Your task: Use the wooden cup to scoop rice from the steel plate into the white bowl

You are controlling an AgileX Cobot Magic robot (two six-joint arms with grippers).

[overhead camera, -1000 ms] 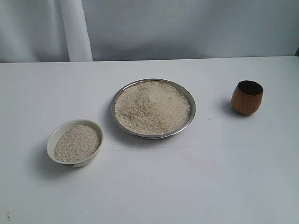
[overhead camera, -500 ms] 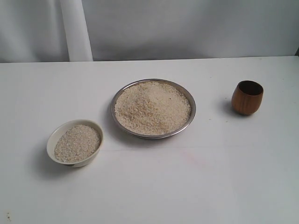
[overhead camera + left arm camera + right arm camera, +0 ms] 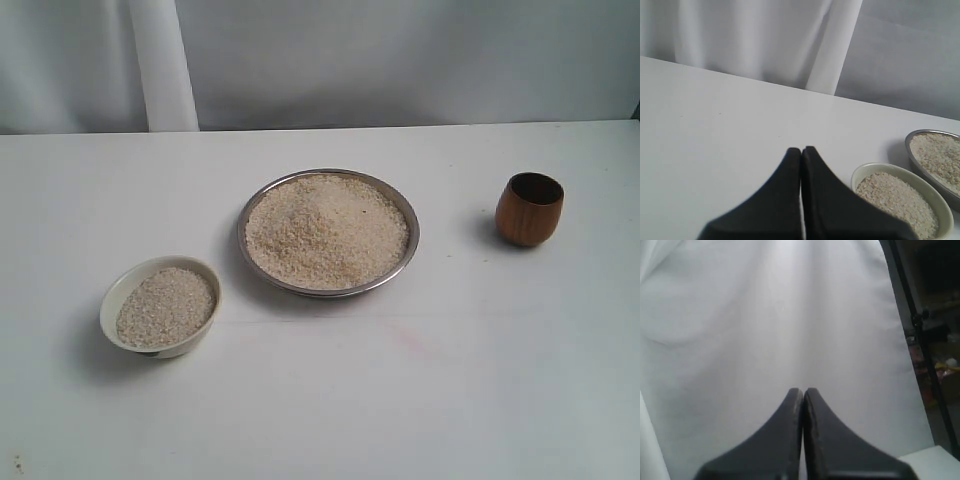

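The steel plate [image 3: 403, 262] sits mid-table, heaped with rice [image 3: 325, 230]. A white bowl [image 3: 122, 288] at the front left holds more rice [image 3: 166, 306]. The wooden cup [image 3: 529, 209] stands upright and alone at the right. No arm shows in the exterior view. In the left wrist view my left gripper [image 3: 801, 150] is shut and empty above bare table, with the white bowl [image 3: 862, 171] and the steel plate [image 3: 915, 134] off to one side. My right gripper [image 3: 803, 390] is shut and empty, facing the white curtain; the cup is out of that view.
The white table [image 3: 400, 400] reaches back to a white curtain [image 3: 400, 60] with a hanging fold [image 3: 160, 65] at the back left. In the right wrist view a dark stand [image 3: 922, 325] and clutter lie beyond the curtain's edge, with a table corner [image 3: 932, 460] below.
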